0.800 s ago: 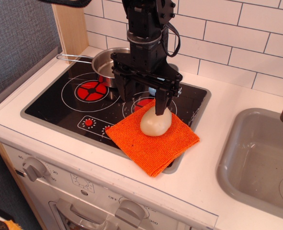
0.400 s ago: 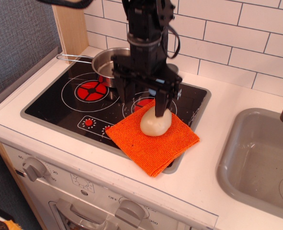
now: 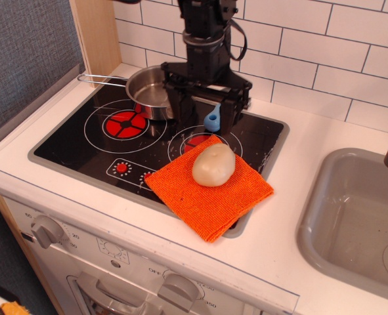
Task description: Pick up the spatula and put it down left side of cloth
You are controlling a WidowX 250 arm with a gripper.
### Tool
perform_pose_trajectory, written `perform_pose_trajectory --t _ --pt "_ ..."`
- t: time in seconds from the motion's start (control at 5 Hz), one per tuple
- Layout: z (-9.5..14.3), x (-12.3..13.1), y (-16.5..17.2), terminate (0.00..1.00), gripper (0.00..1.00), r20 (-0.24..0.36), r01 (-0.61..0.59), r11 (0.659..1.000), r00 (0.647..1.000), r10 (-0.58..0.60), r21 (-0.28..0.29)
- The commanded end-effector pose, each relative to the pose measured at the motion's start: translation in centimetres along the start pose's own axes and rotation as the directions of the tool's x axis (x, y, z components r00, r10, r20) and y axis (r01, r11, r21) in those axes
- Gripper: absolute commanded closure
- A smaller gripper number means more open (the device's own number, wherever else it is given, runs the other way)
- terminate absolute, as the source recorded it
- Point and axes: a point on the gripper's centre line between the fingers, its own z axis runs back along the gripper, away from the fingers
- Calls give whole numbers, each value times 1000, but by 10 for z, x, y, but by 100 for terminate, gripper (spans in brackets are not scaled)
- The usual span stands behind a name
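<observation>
The small light-blue spatula [image 3: 212, 121] shows near the back of the black stovetop, its holed end pointing toward me. My gripper [image 3: 205, 122] is open and straddles it, one finger [image 3: 178, 111] to its left and the other close on its right. I cannot tell whether either finger touches it. The bright-orange cloth [image 3: 210, 187] lies on the stove's front right corner, in front of the gripper. A cream egg-shaped lump [image 3: 214, 165] sits on the cloth.
A steel pot [image 3: 148, 88] with a long handle stands on the back left burner, just left of the gripper. The stovetop [image 3: 88, 141] has red burner marks. A grey sink [image 3: 354, 216] is at the right. A tiled wall is behind.
The gripper has moved back, away from the cream lump on the cloth, and now stands around the spatula. The cloth and the lump have not moved.
</observation>
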Motion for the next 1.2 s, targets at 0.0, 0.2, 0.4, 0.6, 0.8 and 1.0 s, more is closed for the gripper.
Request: perform_pose_trajectory --t 0.0,0.2,0.4,0.6,0.8,1.0 --pt "-13 59 14 0 0 44 -59 998 997 58 22" --pt "-38 62 15 0 0 4 -68 997 998 68 24" --pt "-47 57 13 0 100 -14 -66 997 998 67 31" --pt "-24 56 6 0 100 44 -54 998 998 54 14" --pt "17 51 0 0 100 133 -36 999 990 37 -8" --pt "49 24 6 0 100 176 -57 998 983 55 8"
